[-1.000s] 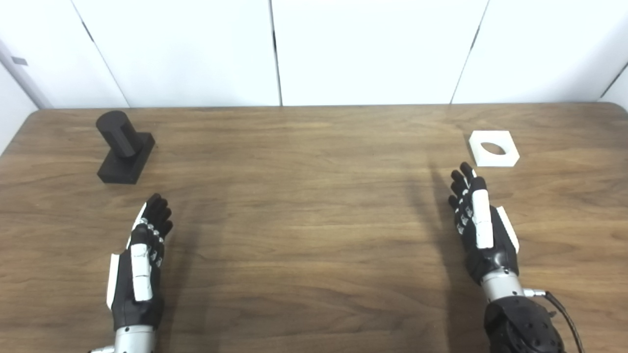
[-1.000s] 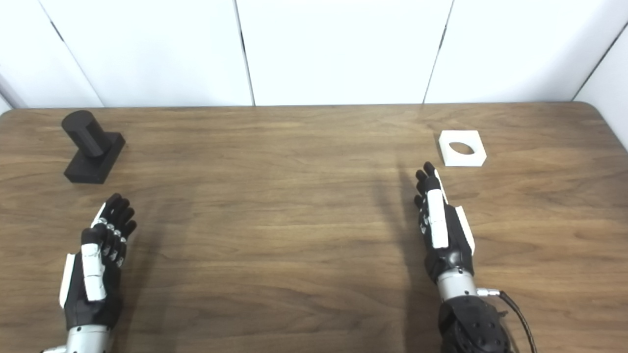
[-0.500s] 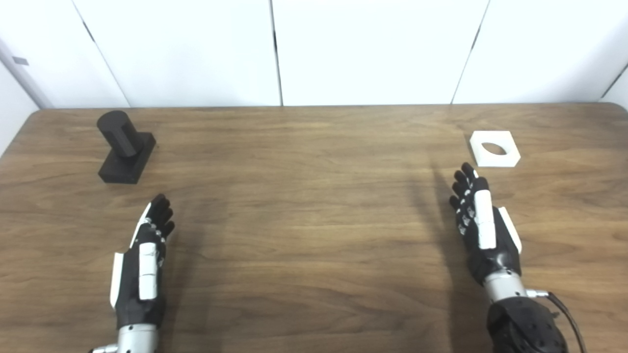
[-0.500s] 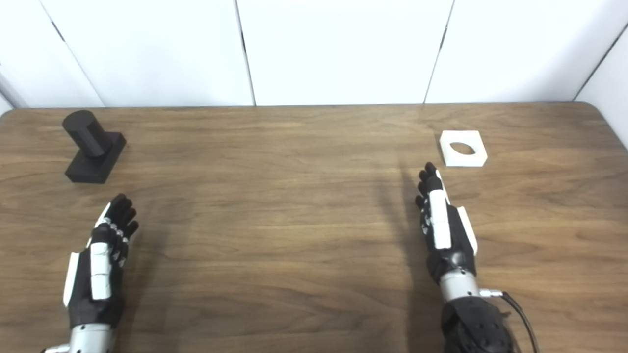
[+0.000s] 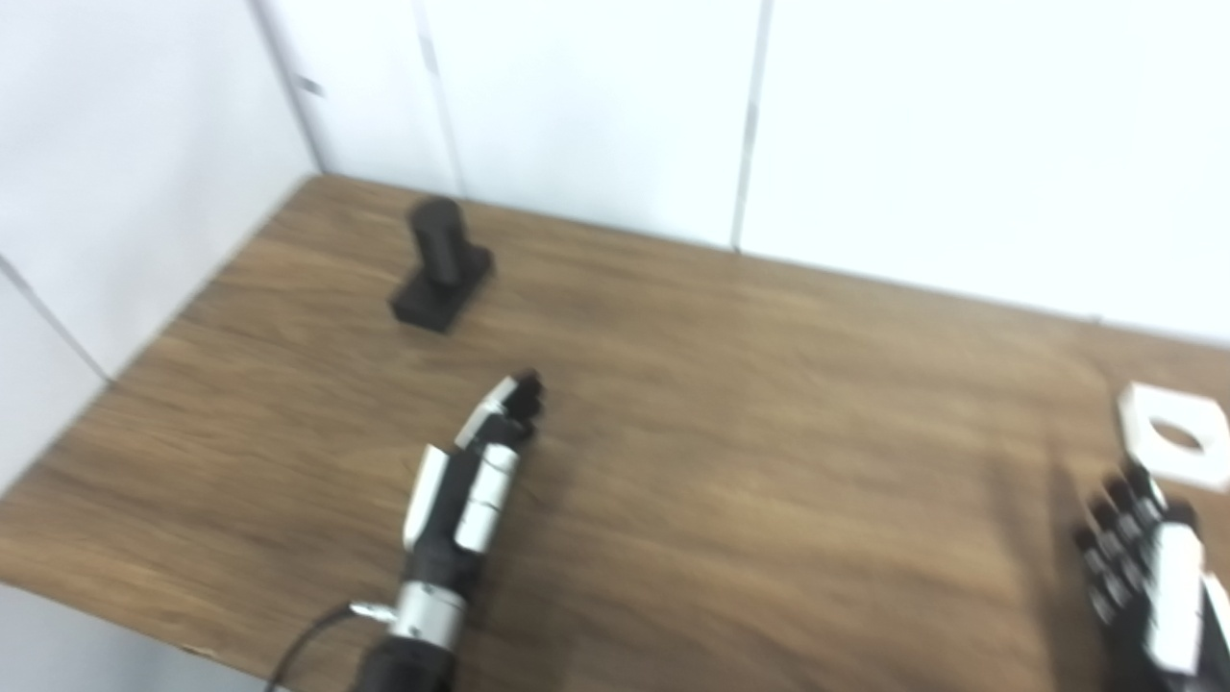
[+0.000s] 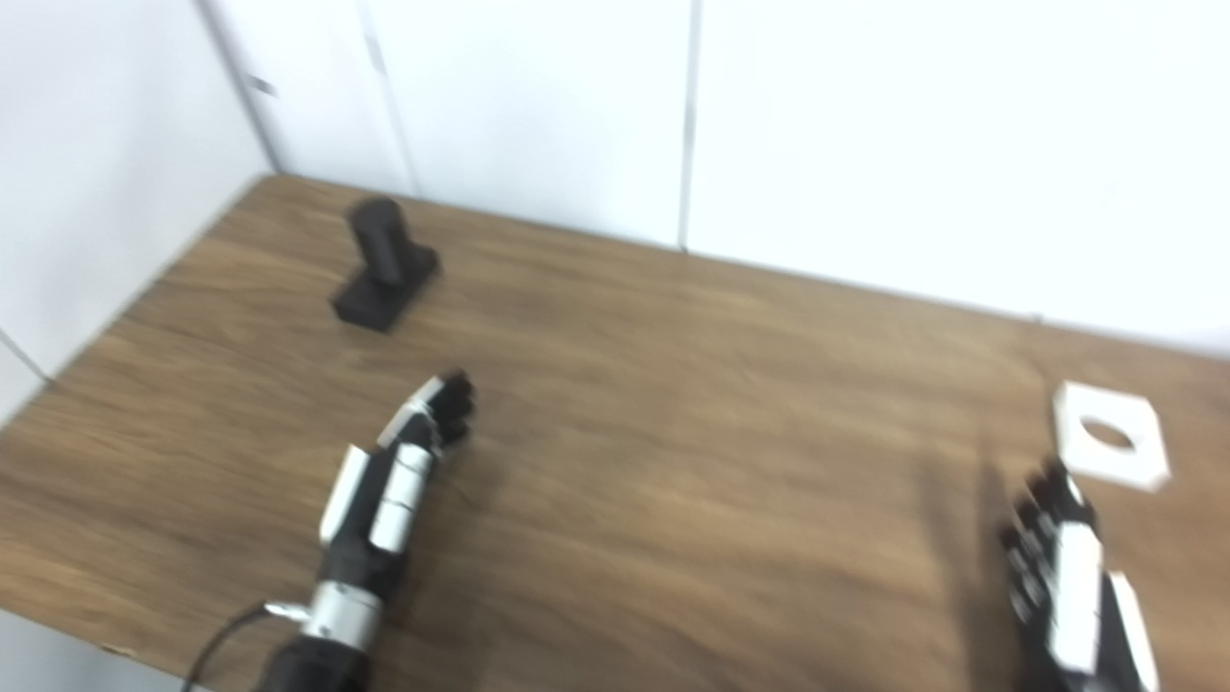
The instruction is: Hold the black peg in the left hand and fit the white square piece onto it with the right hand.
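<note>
While both hands are empty, the reach for the parts is the step in hand.
Left hand (image 6: 399, 481), fingers straight and apart, should curl round the black peg (image 6: 382, 261) well beyond its fingertips; white square piece (image 6: 1108, 446) lies just past the flat, extended right hand (image 6: 1067, 572).

Black fingers and white back plates are seen on the left robot hand (image 6: 399, 481). A silver wrist cuff is followed by a black forearm, a thin dark cable trailing. The right robot hand (image 6: 1071, 586) is matched: black, white-plated.
</note>
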Tool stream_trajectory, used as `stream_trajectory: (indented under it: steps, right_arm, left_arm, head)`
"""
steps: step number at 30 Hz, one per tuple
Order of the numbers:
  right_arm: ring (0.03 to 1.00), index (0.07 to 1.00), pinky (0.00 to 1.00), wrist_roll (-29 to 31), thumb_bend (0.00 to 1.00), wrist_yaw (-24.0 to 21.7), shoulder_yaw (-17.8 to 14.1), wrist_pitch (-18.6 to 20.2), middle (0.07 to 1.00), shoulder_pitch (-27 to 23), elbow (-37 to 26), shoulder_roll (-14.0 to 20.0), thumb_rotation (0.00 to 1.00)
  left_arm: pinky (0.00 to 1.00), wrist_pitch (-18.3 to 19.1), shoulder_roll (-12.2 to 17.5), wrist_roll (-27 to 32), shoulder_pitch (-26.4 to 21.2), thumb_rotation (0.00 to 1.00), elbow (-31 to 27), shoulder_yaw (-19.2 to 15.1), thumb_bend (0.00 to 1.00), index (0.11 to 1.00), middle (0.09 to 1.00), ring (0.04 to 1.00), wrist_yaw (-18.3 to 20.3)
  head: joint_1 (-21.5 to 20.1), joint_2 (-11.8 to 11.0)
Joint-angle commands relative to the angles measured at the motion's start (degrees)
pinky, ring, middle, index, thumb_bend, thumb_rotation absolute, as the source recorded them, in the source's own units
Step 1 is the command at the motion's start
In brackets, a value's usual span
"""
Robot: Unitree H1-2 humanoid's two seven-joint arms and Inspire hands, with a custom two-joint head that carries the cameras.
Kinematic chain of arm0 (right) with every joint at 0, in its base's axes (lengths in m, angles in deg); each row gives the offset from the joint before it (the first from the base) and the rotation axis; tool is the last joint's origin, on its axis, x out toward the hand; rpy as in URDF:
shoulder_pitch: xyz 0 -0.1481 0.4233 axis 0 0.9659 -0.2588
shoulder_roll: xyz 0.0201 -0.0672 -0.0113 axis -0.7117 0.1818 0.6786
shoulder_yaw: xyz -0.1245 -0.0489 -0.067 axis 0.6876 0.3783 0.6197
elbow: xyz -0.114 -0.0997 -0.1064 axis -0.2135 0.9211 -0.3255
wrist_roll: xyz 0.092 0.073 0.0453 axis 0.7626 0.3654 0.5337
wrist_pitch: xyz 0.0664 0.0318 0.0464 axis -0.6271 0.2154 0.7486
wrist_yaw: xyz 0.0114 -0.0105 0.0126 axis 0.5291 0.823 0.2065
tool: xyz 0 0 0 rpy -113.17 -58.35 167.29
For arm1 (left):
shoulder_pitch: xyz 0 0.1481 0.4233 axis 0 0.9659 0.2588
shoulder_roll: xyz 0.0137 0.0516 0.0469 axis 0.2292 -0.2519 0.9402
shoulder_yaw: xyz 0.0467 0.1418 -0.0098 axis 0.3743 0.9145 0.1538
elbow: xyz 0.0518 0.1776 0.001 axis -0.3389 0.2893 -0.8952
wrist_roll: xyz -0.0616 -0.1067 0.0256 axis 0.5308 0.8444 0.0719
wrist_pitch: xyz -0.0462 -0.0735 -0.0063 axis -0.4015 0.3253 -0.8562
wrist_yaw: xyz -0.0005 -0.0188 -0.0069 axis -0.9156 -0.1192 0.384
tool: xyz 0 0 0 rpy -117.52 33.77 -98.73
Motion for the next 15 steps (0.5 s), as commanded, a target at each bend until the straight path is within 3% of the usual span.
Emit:
stream_trajectory:
  steps: [1, 6, 9, 15]
  right_arm:
    - [1.000, 1.000, 1.00, 1.42, 0.52, -0.85, -0.40, -2.35, 1.000, 1.88, -0.16, 2.06, 1.00]
    - [1.000, 1.000, 1.00, 0.66, 0.62, -0.55, -0.37, -4.35, 0.997, 1.20, 1.93, 2.13, 1.00]
    - [0.992, 0.984, 1.00, -0.59, 0.60, 0.15, -0.35, -4.25, 0.955, 1.45, 2.70, 2.40, 1.00]
    - [0.974, 0.957, 1.00, 0.20, 0.57, -0.03, -0.74, -4.79, 0.929, 1.27, 3.23, 2.34, 1.00]
  left_arm:
    - [0.90, -1.93, -7.30, -0.92, -0.91, 0.86, 1.75, 0.94, 0.58, 0.886, 0.902, 0.898, -1.27]
    - [0.91, -2.10, -7.20, -2.67, -1.24, 0.91, 3.20, 2.43, 0.55, 0.913, 0.926, 0.917, -2.45]
    - [0.90, -2.77, -7.35, -2.73, -1.38, 0.89, 4.14, 2.86, 0.56, 0.906, 0.920, 0.914, -2.91]
    - [0.89, -3.95, -6.96, -2.69, -1.60, 0.90, 5.23, 3.70, 0.56, 0.911, 0.922, 0.917, -2.67]
  head:
    - [0.17, -0.15]
    - [3.02, -2.98]
    - [4.28, -4.38]
    - [4.87, -4.79]
